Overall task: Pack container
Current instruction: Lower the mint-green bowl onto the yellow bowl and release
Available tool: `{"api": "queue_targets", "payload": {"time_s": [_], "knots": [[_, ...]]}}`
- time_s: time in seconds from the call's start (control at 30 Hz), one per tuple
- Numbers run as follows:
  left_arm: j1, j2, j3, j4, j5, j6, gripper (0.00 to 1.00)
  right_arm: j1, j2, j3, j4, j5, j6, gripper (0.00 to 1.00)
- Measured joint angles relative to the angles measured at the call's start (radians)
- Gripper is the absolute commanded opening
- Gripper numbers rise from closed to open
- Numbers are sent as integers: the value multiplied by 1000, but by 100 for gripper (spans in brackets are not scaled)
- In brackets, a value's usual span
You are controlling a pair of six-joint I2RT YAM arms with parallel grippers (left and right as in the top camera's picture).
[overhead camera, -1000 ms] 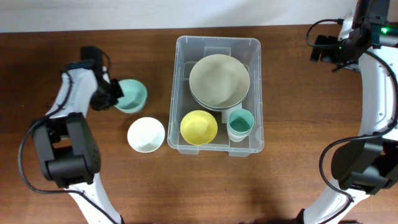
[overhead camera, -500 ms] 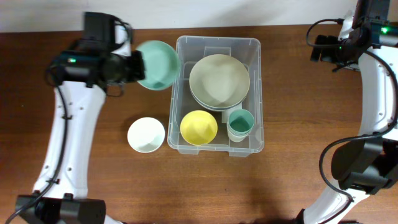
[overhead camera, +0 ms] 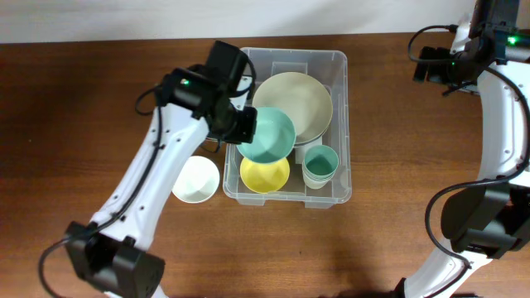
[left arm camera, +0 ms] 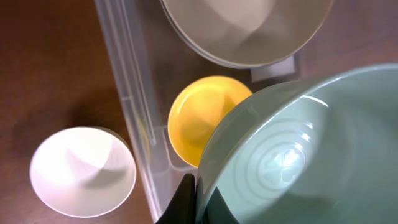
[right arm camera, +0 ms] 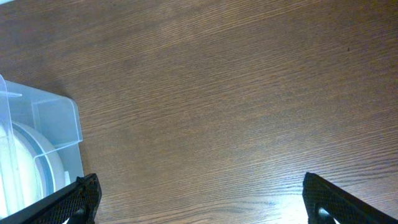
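Overhead: left hand (overhead camera: 238, 126) pinching teal bowl (overhead camera: 272, 136) rim over container (overhead camera: 290, 55), right hand (overhead camera: 427, 66) state unresolved, right wrist view alone shows its fingers (right arm camera: 74, 200) spread above tabletop (right arm camera: 217, 93).

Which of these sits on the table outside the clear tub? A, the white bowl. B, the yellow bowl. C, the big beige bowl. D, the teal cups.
A: the white bowl rests on the wood just left of the container, while the yellow bowl, the beige bowl and the teal cups all lie inside it.
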Motion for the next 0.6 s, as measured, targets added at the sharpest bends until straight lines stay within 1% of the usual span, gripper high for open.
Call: {"api": "queue_targets", "payload": {"time_s": [0.27,0.5,0.53,0.6], "knots": [[-42,105,0,-7,-22,-15,1,0,0,0,0,0,0,99],[-47,118,0,-17,-48,-37,1,0,0,0,0,0,0,99],[-47,118,0,-17,-48,-37,3,0,0,0,0,0,0,99],[-47,118,0,-17,-48,-37,24,0,0,0,0,0,0,99]]}}
